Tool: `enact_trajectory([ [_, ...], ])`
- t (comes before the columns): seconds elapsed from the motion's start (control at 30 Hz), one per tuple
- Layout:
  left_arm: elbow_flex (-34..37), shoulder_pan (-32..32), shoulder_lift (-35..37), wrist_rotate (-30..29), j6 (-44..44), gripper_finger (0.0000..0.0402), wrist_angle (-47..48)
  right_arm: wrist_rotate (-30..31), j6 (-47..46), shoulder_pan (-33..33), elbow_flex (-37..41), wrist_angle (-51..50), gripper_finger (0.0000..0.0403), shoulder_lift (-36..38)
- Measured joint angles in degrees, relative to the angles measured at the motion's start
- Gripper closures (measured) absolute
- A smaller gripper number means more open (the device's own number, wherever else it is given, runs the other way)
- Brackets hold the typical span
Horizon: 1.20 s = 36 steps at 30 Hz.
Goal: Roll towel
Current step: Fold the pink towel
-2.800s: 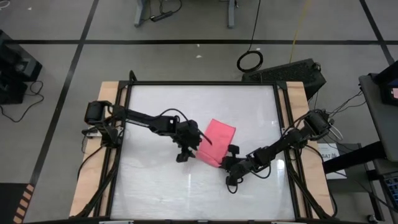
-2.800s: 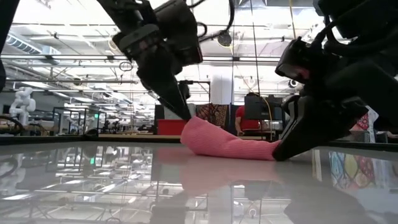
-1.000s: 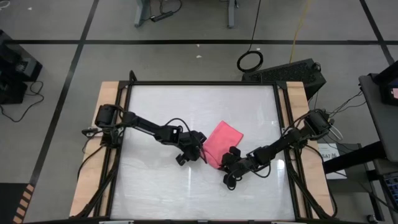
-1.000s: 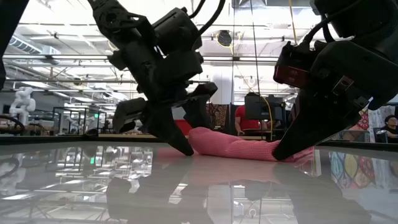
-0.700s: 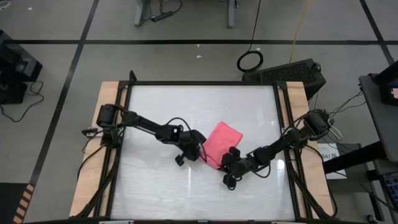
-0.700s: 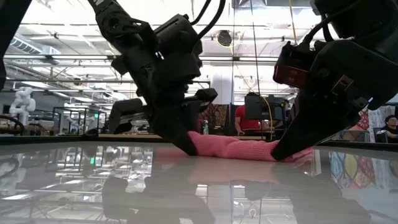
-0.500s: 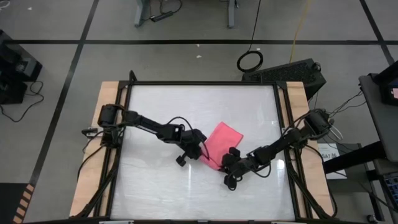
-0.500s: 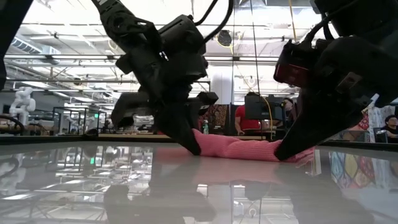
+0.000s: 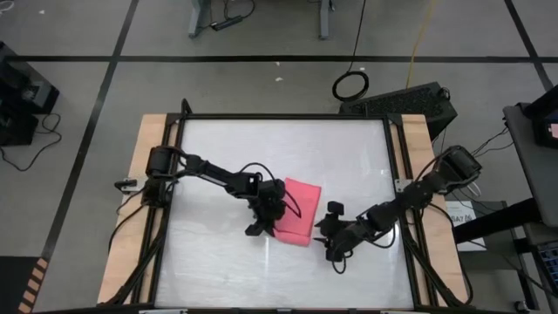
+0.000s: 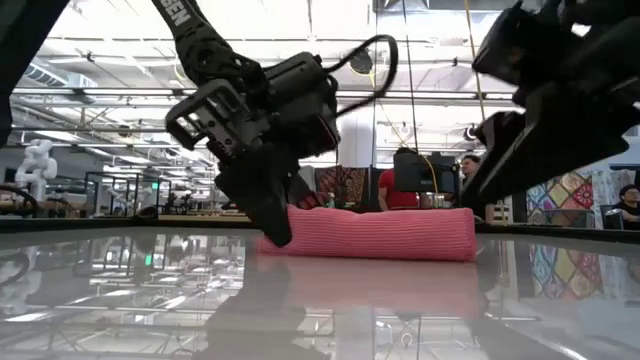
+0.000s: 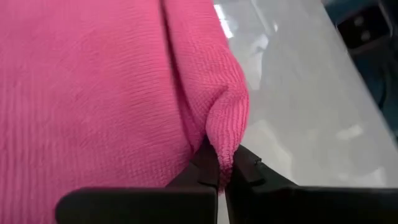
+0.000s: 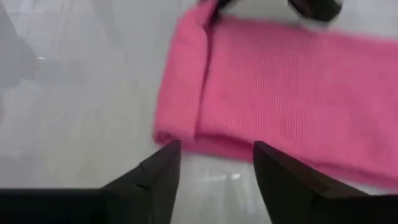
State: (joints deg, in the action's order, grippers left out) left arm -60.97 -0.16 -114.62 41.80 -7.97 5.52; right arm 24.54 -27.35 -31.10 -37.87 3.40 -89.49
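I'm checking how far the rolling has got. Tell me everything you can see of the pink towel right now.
The towel is bright pink knit cloth with fine ribbing, folded over itself into a flat, layered oblong lying near the middle of the glossy white table. No tag shows. The left gripper pinches a small fold at one edge, jaws shut on it. The right gripper sits just off the opposite edge, jaws open, not touching it.

The towel (image 9: 296,212) lies mid-table (image 9: 218,157) between left hand (image 9: 264,225) and right hand (image 9: 325,230).
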Motion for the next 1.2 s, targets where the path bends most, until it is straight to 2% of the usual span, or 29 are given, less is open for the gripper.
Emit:
enact_trajectory([
  [0.1, -0.3, 0.3, -1.2, 0.4, 5.3, 0.0398, -1.6, 2.3, 4.4, -1.3, -1.0, 1.9, 0.0195, 0.0],
  [0.27, -0.3, 1.0, -1.5, 0.5, 10.4, 0.0398, -2.3, 2.3, 12.1, -2.2, -4.0, 2.1, 0.0191, -1.9],
  [0.43, -1.1, 2.7, -1.7, 3.9, 16.5, 0.0398, -2.4, 2.4, 17.0, -2.8, -6.0, 2.2, 0.0191, -5.9],
  [0.63, -2.3, 4.2, -1.8, 5.0, 21.4, 0.0398, -1.8, 7.0, 17.3, -3.1, -6.8, -0.2, 0.0191, -10.8],
  [0.77, -2.4, 4.5, -1.8, 5.0, 22.7, 0.0398, -1.4, 7.1, 15.9, -2.6, -6.8, -0.9, 0.0198, -12.7],
  [0.97, -2.4, 4.5, -1.8, 4.5, 22.7, 0.0391, 0.5, 6.6, 13.8, -2.2, -6.9, -0.9, 0.0253, -13.4],
  [1.2, -2.4, 4.6, -1.8, 1.5, 22.2, 0.0359, 0.6, 6.1, 6.4, -0.8, -6.3, -1.2, 0.0364, -13.5],
])
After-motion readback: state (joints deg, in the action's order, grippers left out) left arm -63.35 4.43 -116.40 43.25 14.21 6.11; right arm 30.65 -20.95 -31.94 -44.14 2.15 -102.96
